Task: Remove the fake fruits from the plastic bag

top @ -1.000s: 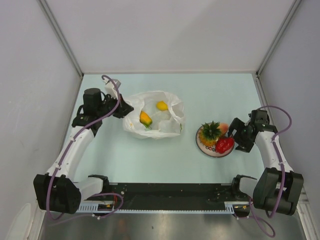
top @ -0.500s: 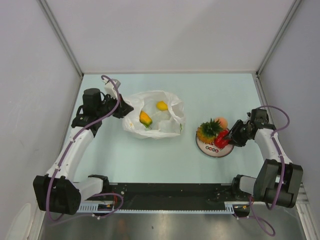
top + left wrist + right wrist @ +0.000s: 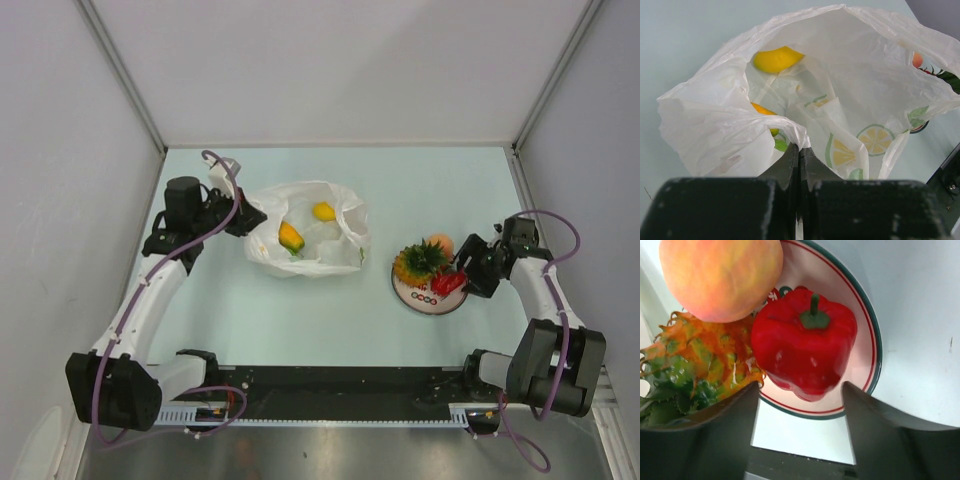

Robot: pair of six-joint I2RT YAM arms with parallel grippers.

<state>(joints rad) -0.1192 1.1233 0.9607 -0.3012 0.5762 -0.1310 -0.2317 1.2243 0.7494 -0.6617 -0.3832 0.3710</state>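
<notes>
Plastic bag [image 3: 305,240]: thin, translucent white, crinkly, printed with citrus slices; it lies open-mouthed on the worktop [image 3: 300,320], well left of the plate [image 3: 430,300]. Probably feather-light, limp and slippery, so best held by a pinched fold of rim, where my left end effector [image 3: 799,150] is clamped. Inside: lemon [image 3: 776,59], mango [image 3: 762,110], both glossy, probably hard and light. My right end effector [image 3: 800,415], fingers apart, straddles the red pepper [image 3: 805,345] on the plate

White against bright colours
The plastic bag [image 3: 865,65] translucent white, printed with yellow-green lemon slices; plate [image 3: 869,330] white, green-and-red rim; pepper [image 3: 805,347] red, green-stemmed; peach [image 3: 720,275] pink-orange.
</notes>
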